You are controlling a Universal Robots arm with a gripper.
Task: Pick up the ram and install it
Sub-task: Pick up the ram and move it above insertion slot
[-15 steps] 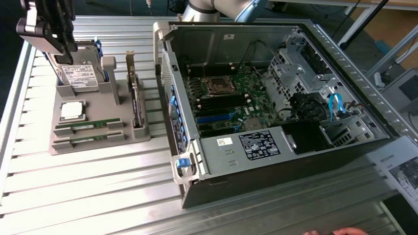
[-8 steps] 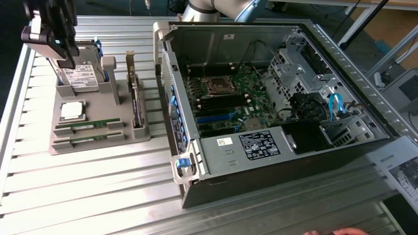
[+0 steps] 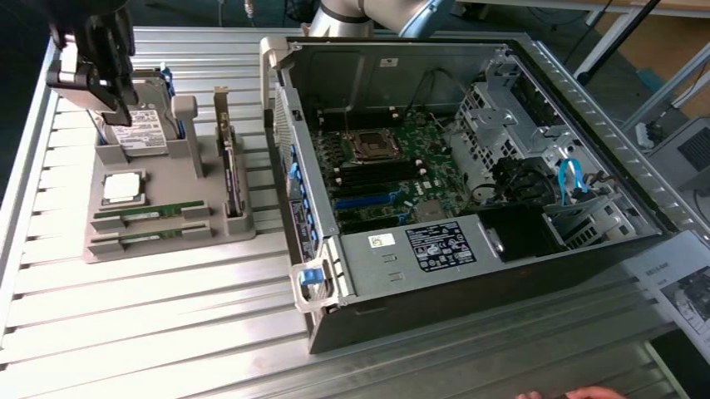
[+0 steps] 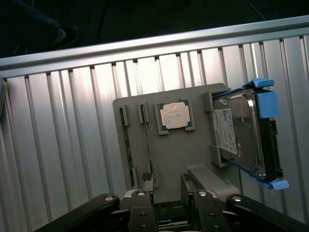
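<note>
Two ram sticks [image 4: 127,145] rest in the holder [image 4: 169,154], apart from the released, empty fingers [image 4: 143,205] above.

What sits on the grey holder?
Two ram sticks, a processor, a hard drive and a card. In the exterior view, the end effector covers part of the drive.

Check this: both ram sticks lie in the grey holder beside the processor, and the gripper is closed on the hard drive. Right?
No: the gripper is open, clear of the hard drive, holding nothing, as the wrist view shows. Both ram sticks do lie in the grey holder beside the processor.
</note>
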